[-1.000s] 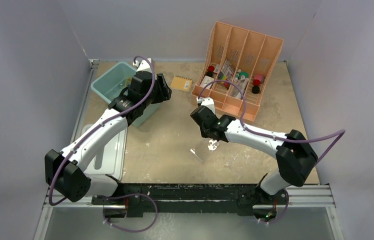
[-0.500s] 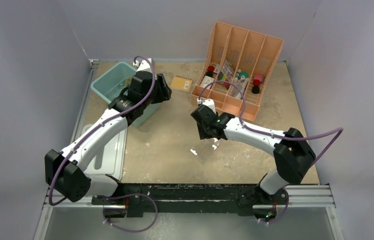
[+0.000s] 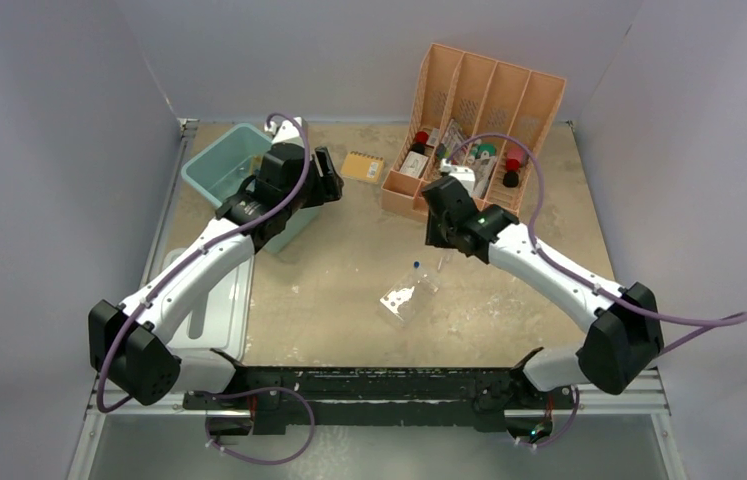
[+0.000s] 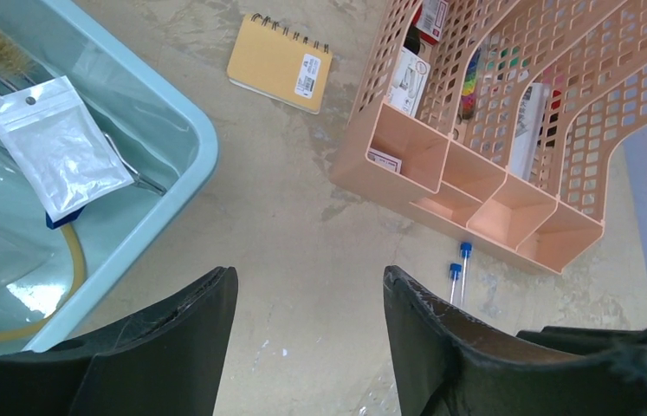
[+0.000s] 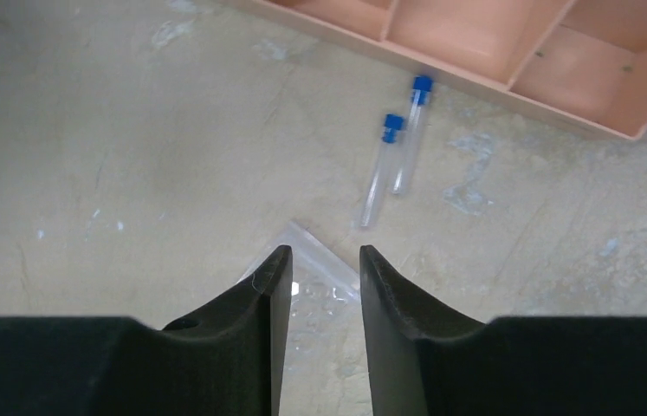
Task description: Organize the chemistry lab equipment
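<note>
Right tool (image 5: 324,253): stood open, empty.
Left tool (image 4: 309,276): stood open, empty.
Test tubes (image 5: 378,173): two lay flat on desk, just beyond right tool, beside peach divider (image 5: 467,30).
Handling: looked light, slick, roll-prone; pinch mid-barrel.

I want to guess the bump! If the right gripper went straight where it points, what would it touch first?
Probably a corner of the clear plastic bag, just past the right gripper. The blue-capped test tubes lie farther on. Depth is unclear.
</note>
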{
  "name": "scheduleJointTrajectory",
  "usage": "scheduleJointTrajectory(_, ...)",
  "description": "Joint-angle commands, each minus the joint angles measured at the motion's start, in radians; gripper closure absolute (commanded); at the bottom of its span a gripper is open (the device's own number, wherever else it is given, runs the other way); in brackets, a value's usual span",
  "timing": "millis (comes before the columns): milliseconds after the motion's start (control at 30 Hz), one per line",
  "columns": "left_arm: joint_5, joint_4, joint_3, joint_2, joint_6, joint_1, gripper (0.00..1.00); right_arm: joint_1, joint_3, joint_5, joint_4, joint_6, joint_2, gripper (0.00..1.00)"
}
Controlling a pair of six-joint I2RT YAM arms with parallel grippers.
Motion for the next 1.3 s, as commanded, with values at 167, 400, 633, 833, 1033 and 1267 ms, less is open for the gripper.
scheduleJointTrajectory(167, -0.03, 0.06, -0.044, -0.093, 0.016, 0.009, 0.18, -0.104, -0.006, 0.046, -0.076, 0.131, 0.094, 0.73)
scheduleJointTrajectory(400, -0.008, 0.083, -0.07, -0.126, 0.018, 0.009, 0.12, -0.11, -0.005, 0.013, -0.054, 0.207, 0.208, 0.63)
scheduleJointTrajectory(633, 0.056, 0.095, -0.079, -0.119, -0.003, 0.009, 0.18, -0.112, -0.016, -0.024, 0.003, 0.251, 0.299, 0.64)
scheduleJointTrajectory(833, 0.067, 0.095, -0.083, -0.111, -0.015, 0.009, 0.2, -0.112, -0.03, -0.019, 0.029, 0.279, 0.337, 0.68)
scheduleJointTrajectory(1033, 0.068, 0.101, -0.08, -0.106, -0.018, 0.009, 0.2, -0.121, -0.056, -0.033, 0.063, 0.284, 0.355, 0.67)
scheduleJointTrajectory(1267, 0.074, 0.103, -0.067, -0.089, -0.023, 0.009, 0.22, -0.136, -0.088, -0.056, 0.162, 0.248, 0.381, 0.71)
